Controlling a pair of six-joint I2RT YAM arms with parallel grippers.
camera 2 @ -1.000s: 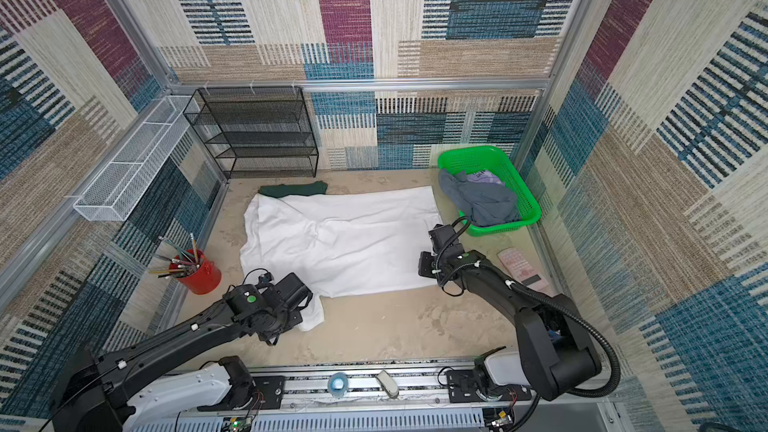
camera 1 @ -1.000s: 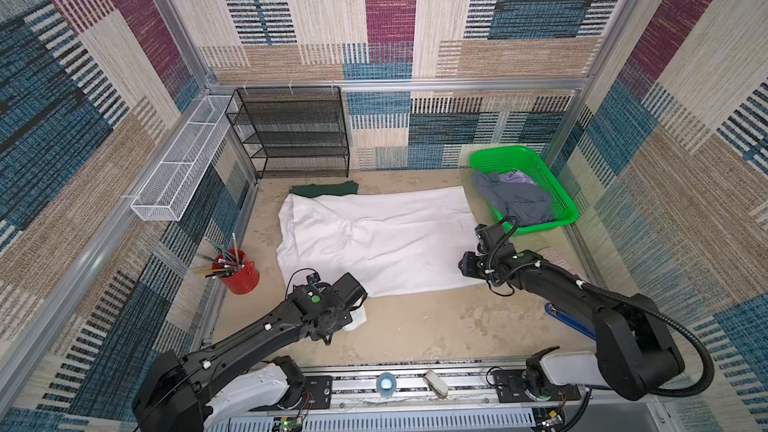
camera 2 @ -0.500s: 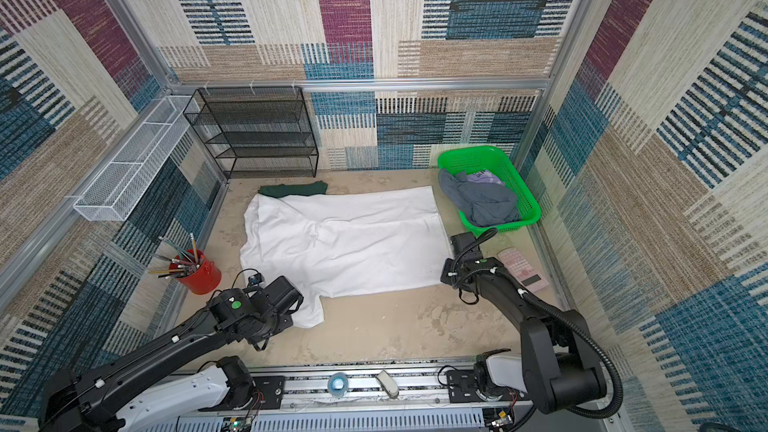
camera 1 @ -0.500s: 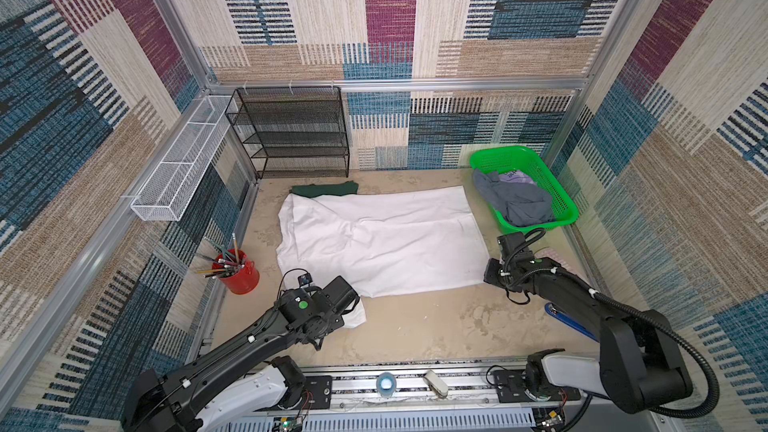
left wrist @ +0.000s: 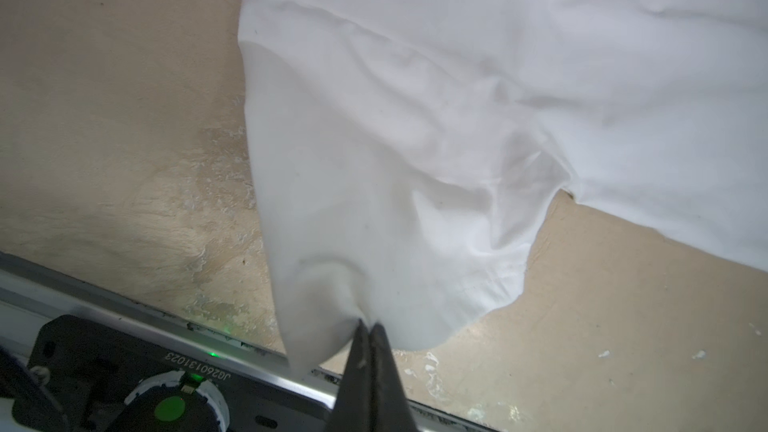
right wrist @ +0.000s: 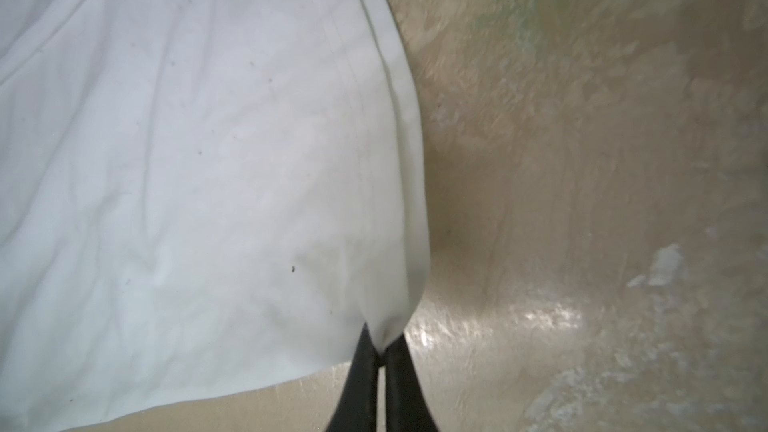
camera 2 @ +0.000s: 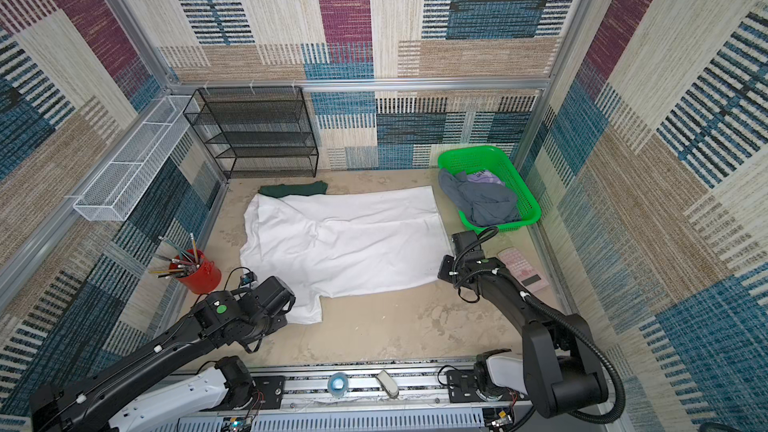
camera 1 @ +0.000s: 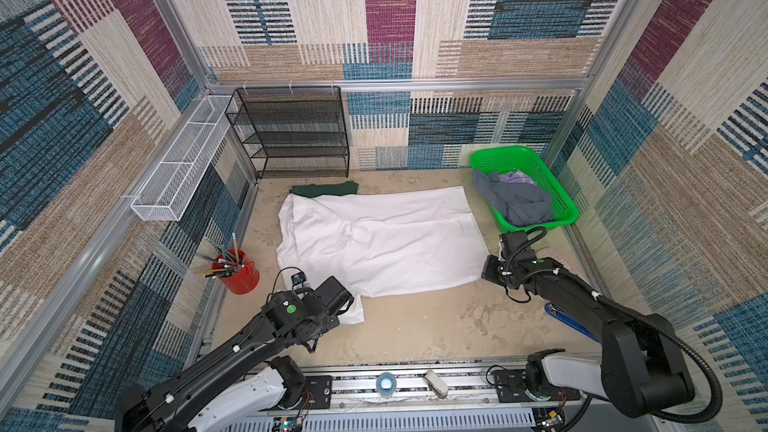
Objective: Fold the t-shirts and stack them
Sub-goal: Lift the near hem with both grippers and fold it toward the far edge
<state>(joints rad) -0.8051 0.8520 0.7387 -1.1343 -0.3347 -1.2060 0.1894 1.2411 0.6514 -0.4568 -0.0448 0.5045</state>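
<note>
The white t-shirt (camera 1: pixel 382 238) on the counter (camera 1: pixel 415 326) is half covering the green t-shirt (camera 1: pixel 324 189), the left end effector (left wrist: pixel 368 328) and right end effector (right wrist: pixel 380 347) are pinching its near edge, and the grey t-shirt (camera 1: pixel 515 201) is lying in the basket (camera 1: pixel 557 195).

The big shirt (camera 1: pixel 382 238) lies in the middle of the bench (camera 1: pixel 415 322). The small shirt (camera 1: pixel 324 189) lies behind its back left corner, touching it. A rack (camera 1: pixel 291 130) stands behind the small shirt, against the back wall. A basket (camera 1: pixel 555 189) sits in the back right corner, with a third shirt (camera 1: pixel 519 201) in it. A cup (camera 1: pixel 239 274) of pencils stands left of the big shirt. The left hand (left wrist: pixel 369 328) holds the big shirt's front left flap. The right hand (right wrist: pixel 380 351) holds its front right corner.
</note>
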